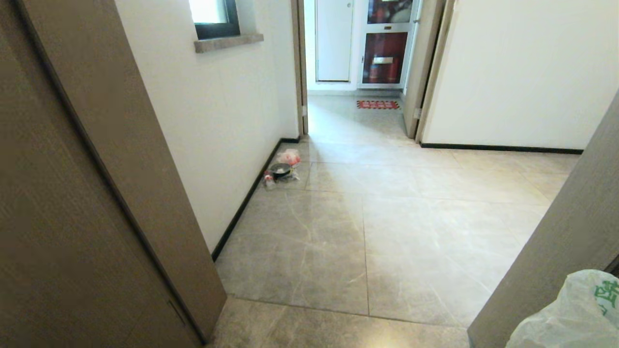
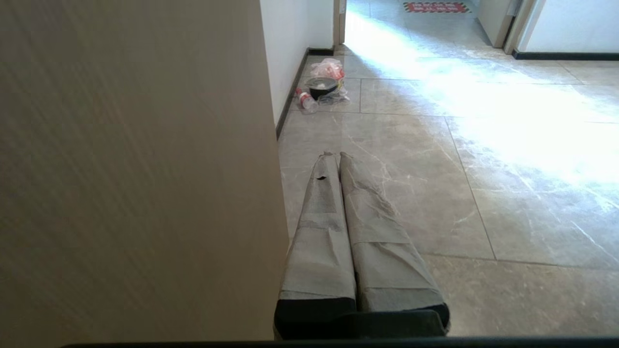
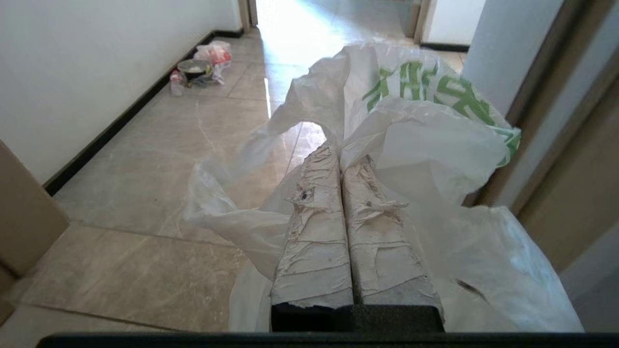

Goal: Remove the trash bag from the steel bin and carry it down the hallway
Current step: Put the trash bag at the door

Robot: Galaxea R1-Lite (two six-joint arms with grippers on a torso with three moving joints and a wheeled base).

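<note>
My right gripper [image 3: 340, 152] pinches the trash bag [image 3: 425, 140] — head view shows only its corner; my left gripper [image 2: 337, 155] is closed, empty.

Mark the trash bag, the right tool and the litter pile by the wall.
trash bag [image 3: 435, 140], right wrist view, crinkled upper fold.
right tool [image 3: 340, 151], right wrist view, between fingertips, shut on the bag.
litter pile [image 1: 283, 166], head view, dark bowl.

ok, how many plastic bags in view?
2. The trash bag, white with green print, is pinched in the right gripper. A clear bag with red contents lies by the left wall. Others may be hidden.
</note>
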